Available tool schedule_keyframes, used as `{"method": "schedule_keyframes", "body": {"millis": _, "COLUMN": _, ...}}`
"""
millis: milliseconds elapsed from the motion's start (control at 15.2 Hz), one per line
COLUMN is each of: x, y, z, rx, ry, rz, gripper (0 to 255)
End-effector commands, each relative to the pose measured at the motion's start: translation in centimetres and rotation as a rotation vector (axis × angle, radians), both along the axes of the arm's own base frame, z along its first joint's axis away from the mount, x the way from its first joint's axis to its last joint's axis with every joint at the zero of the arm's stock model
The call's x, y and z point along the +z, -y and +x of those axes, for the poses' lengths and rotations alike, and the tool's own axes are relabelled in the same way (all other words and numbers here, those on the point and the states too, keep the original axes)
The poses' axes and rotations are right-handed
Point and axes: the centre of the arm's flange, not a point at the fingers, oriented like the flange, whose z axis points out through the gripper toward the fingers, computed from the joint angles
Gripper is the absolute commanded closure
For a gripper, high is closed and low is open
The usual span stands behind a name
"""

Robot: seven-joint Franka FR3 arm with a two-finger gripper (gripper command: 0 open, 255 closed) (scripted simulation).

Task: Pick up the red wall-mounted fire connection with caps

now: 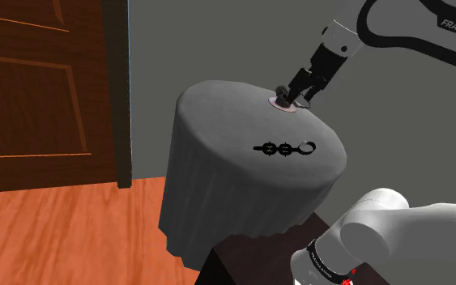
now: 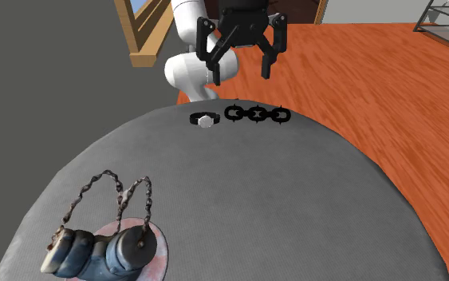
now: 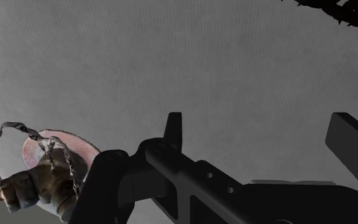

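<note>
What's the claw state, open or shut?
Open. The claw has its fingers apart, only grey table between them; the fire connection lies beside it, unheld.

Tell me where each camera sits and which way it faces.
Shoulder view: beside the stand, looking down at the round table; arm shows.
Second exterior view: across the table, facing the arm; open end effector shows.
Wrist view: at the arm's tip, facing the table; fingers show.
All share the fire connection.
</note>
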Motion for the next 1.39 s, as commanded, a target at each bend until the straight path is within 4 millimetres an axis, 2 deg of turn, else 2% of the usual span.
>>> {"method": "schedule_keyframes", "body": {"millis": 0, "x": 0.0, "y": 0.0, "z": 0.0, "rx": 0.0, "ry": 0.0, "rz": 0.0, "gripper": 0}}
{"method": "schedule_keyframes", "body": {"millis": 1188, "x": -3.8, "y": 19.5, "z": 13.5, "rx": 0.029, "ry": 0.003, "rz": 0.018, "gripper": 0}}
{"method": "schedule_keyframes", "body": {"millis": 1320, "x": -4.4, "y": 20.2, "z": 14.1, "rx": 0.03, "ry": 0.003, "rz": 0.019, "gripper": 0}}
